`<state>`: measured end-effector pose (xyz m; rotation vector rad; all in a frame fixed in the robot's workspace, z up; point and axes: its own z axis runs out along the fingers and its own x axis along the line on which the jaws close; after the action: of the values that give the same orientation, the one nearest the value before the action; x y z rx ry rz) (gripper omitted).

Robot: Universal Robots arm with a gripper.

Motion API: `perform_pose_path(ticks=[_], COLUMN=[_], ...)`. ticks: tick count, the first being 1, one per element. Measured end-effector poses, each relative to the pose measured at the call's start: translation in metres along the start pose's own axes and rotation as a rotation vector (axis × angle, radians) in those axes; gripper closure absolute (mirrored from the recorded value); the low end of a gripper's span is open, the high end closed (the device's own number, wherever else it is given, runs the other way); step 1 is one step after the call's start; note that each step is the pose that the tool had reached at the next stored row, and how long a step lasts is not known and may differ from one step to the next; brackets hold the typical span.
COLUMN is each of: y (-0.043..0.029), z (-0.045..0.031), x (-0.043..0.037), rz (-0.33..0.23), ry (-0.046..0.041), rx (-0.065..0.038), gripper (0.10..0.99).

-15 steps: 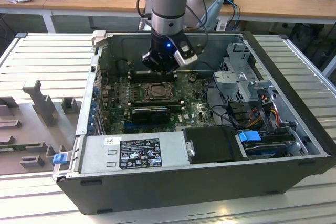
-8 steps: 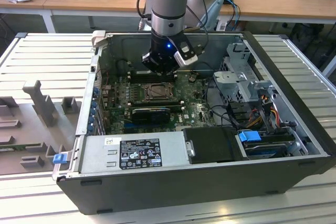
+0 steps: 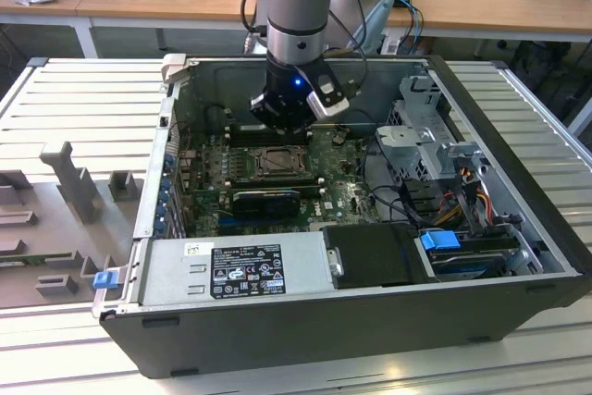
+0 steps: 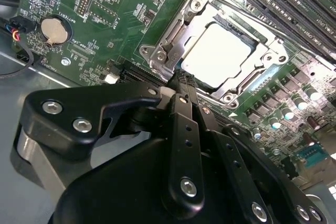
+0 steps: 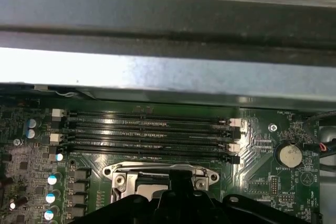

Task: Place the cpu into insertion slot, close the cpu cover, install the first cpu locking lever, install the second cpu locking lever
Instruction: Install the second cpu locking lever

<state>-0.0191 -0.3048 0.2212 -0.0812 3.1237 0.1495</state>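
The jaws are pressed together with nothing between them, their narrow black tip hanging just over the near edge of the socket in the second wrist view. The gripper (image 4: pixel 181 80) sits right at the corner of the cpu cover (image 4: pixel 173 45), the silvery frame plate, which lies flat and closed over the insertion slot (image 4: pixel 247 85). And there is the cpu (image 4: pixel 218 56), already seated, its pale metal top shining through the cover's big window. Whether the tip actually touches the cover's edge cannot be told.

In the first wrist view the gripper (image 5: pixel 181 179) hangs over the same cover (image 5: pixel 157 171), with four long black memory slots (image 5: pixel 147 132) lying just beyond the socket and a round silver coin battery (image 5: pixel 289 155) off to one side on the green motherboard (image 5: pixel 257 166). The steel case wall (image 5: pixel 168 77) rises close behind the memory slots.

Pull back to the exterior view: the gripper (image 3: pixel 282 117) reaches down inside the open computer case (image 3: pixel 370 321), poised above the socket (image 3: pixel 277 162). Crowding it are a dark card (image 3: pixel 266 199) just in front of the socket, the power supply (image 3: pixel 231 265) along the case's near side, and a metal drive cage with loose cables (image 3: pixel 435 150) on the exterior view's right. The case lies on a ribbed grey worktop (image 3: pixel 83 99).
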Motion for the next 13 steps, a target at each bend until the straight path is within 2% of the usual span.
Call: perform_pose_path(ticks=[7, 13], y=[-0.0008, -0.004], z=[-0.005, -0.0056], x=[0.0, 0.0001], rz=[0.0, 0.0], ry=[0.0001, 0.0001], rx=[0.0, 0.0], gripper=[0.98, 0.98])
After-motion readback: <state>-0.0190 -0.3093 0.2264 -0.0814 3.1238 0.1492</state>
